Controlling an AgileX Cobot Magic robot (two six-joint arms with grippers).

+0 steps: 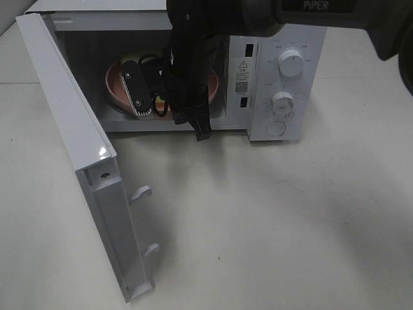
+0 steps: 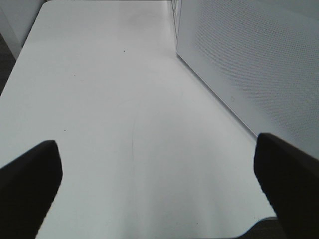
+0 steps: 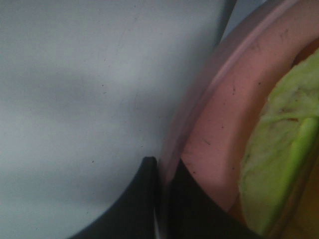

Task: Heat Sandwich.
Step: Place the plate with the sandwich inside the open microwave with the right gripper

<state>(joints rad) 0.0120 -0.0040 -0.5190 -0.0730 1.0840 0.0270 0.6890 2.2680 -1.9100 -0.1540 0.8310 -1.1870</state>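
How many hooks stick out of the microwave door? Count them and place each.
2. Both jut from the door edge: the upper hook and, nearer the camera, the lower hook. None seems hidden.

Black right arm (image 1: 190, 71), white PiPER lettering (image 1: 321, 5), pale-screwed dark plate (image 1: 135, 87), left hand (image 2: 157, 144) with black fingers (image 2: 30, 184)

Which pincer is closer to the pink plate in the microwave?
Right. The right pincer pinches the pink plate by its rim inside the microwave. The left pincer hangs open over the table outside, nowhere near the plate.
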